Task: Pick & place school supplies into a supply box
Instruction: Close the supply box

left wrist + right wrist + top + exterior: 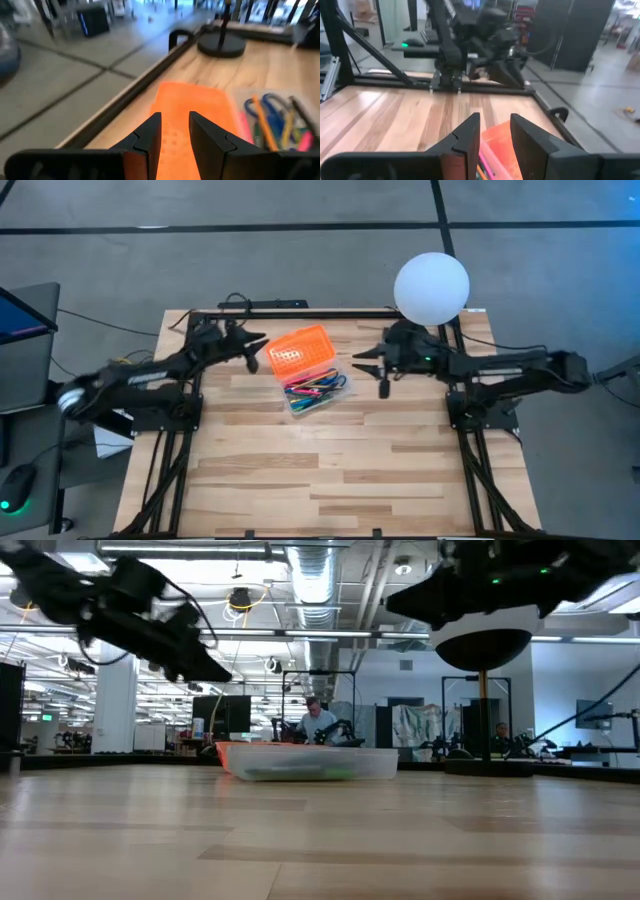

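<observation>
Bare planks in front; near surface's far edge, supply box [318,391] holding school supplies [314,386], orange lid [298,349] hinged open; left fingers [251,360] and right fingers [382,384] slightly apart, empty, flanking box; packing apparently complete, closing lid next.

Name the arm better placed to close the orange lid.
Left, probably. The left tool hovers right beside the orange lid, which lies open on its side of the supply box; the right tool waits across the box.
</observation>
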Controlling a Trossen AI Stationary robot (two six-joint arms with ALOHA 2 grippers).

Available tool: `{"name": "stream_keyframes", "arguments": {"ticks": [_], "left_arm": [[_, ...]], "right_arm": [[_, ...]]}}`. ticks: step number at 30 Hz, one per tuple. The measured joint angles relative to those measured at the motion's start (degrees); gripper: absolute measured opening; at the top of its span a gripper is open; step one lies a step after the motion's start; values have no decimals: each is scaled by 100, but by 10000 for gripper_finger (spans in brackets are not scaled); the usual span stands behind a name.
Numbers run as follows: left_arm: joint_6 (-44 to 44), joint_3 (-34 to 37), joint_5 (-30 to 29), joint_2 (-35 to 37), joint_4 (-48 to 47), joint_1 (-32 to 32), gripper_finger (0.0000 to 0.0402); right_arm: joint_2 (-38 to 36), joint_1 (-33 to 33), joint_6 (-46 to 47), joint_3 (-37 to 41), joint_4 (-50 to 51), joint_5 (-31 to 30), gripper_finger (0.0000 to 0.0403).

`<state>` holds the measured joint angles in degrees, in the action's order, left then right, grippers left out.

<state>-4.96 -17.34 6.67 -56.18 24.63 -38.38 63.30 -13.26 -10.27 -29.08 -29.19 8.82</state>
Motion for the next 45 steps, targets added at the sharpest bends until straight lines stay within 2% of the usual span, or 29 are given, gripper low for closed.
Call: {"name": "stream_keyframes", "arguments": {"ticks": [7, 13, 17, 24, 27, 29, 37, 45], "left_arm": [[-79, -1224, 607, -1927, -226, -365, 93], [-556, -2409, 628, -3087, -1486, -486, 93], [-787, -2909, 669, -3589, -1955, -440, 93], [-799, -3036, 507, -3674, -1656, -410, 93], [-931, -3036, -209, -3671, -1782, -436, 93], [-1030, -3036, -476, -3671, -1949, -445, 93], [-1046, -3036, -570, -3673, -2061, -548, 93], [-1046, -3036, -552, -3675, -2755, -728, 93]], "right_arm": [[1043, 28, 84, -492, 284, 1, 102], [1533, 240, -163, -512, 564, -15, 102], [1717, 418, -205, -514, 663, -13, 102], [2017, 726, -119, -516, 675, -61, 102], [2338, 892, -35, -516, 649, -190, 102], [2591, 999, -30, -516, 546, -219, 102], [2918, 1270, -69, -868, 471, 137, 102], [3478, 1782, -211, -1167, 625, 179, 102]]}}
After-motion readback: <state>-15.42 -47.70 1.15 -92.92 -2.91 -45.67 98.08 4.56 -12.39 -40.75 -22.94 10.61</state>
